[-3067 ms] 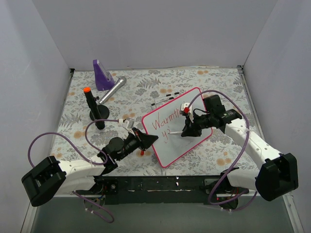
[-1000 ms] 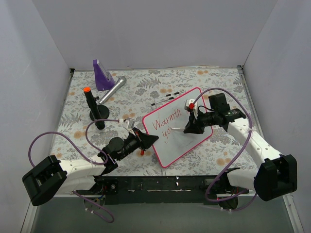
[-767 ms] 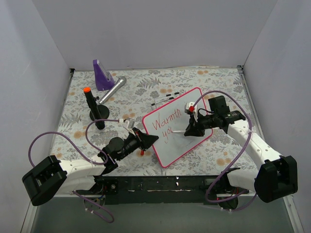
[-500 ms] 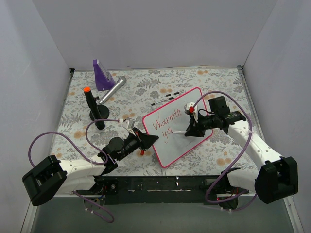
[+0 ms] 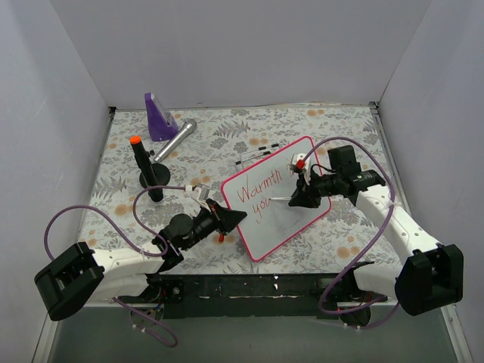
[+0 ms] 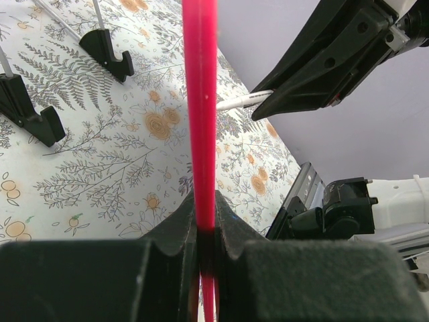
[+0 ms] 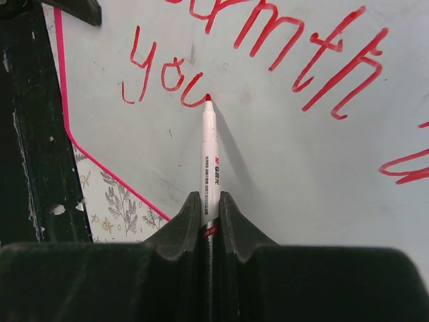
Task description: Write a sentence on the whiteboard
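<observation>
The whiteboard (image 5: 286,219), glossy white in a pink-red frame, lies tilted at the table's middle. My left gripper (image 5: 231,218) is shut on its left frame edge, which shows as a red bar (image 6: 200,100) between the jaws in the left wrist view. My right gripper (image 5: 296,200) is shut on a white marker (image 7: 207,154) with a red tip. That tip touches the board (image 7: 288,174) at the end of the "u". The sentence (image 7: 161,77) in red reads "Warmth" above and "you" below.
A purple wedge (image 5: 159,117), a silver microphone (image 5: 176,139) and a black post with an orange cap (image 5: 144,166) stand at the back left. Black clip feet on thin rods (image 5: 253,155) lie behind the board. White walls enclose three sides.
The lower line has grown from "y" to "you". The right gripper has carried the marker a little to the right along that line. The left arm has stayed still.
</observation>
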